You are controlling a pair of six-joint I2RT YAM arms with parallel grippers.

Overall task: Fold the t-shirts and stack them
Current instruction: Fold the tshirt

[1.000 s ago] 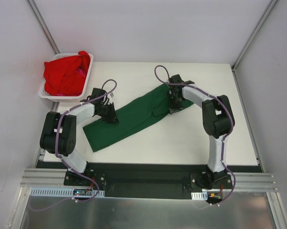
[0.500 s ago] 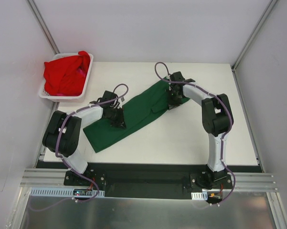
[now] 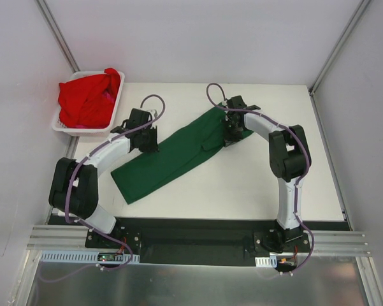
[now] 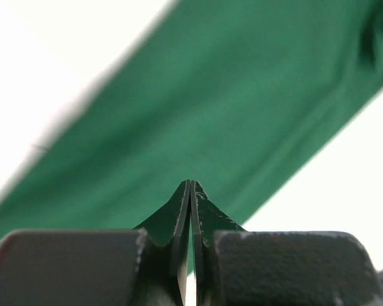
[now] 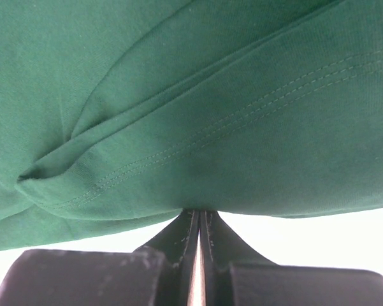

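Lying diagonally on the table (image 3: 274,185), the green t-shirt (image 3: 172,159) is folded into a long narrow band, while the red t-shirts (image 3: 86,99) sit bunched in the white basket (image 3: 83,128) at the far left corner. The left gripper (image 4: 190,188) hovers over the band's far-left edge, jaws pressed together on nothing. The right gripper (image 5: 197,217) is likewise clenched, its tips at the hem of the band's far end; whether any cloth is caught between them cannot be told. The cloth looks light, limp and quick to sag, so it is probably best pinched at both corners of one short end.
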